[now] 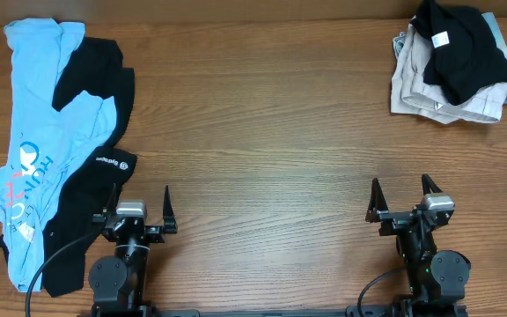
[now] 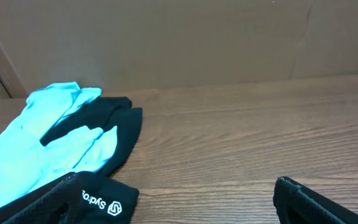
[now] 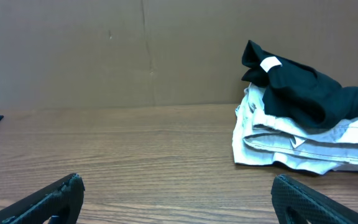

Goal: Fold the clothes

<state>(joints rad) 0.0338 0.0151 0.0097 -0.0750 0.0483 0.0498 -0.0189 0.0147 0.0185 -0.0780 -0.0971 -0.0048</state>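
My left pincer [image 1: 136,210] hovers above the near edge of the counter [image 1: 262,132] with its jaws spread wide and nothing between them. My right pincer [image 1: 400,198] hovers the same way well off to its right, also wide and empty. The light blue T-shirt [image 1: 33,106] lies crumpled ahead of and to the left of my left pincer, running from the far left corner of the counter down past my left finger's side, with white and pink lettering [image 1: 26,176] showing on its nearer part. A black garment [image 1: 104,84] lies partly under and partly beside the T-shirt. Its hem with a small white logo [image 1: 113,161] lies just ahead of my left pincer's left finger, and from my left wrist view that finger overlaps the cloth, though I cannot tell whether it touches. More black cloth trails down to the left of my left arm's base. Far ahead and to the right of my right pincer, near the far right corner, sits a pile of pale clothes [image 1: 421,92], roughly stacked, with a second black garment [image 1: 465,53] heaped on top, a white tag [image 1: 439,38] showing on it. The wood between my two pincers and straight ahead of them is bare.
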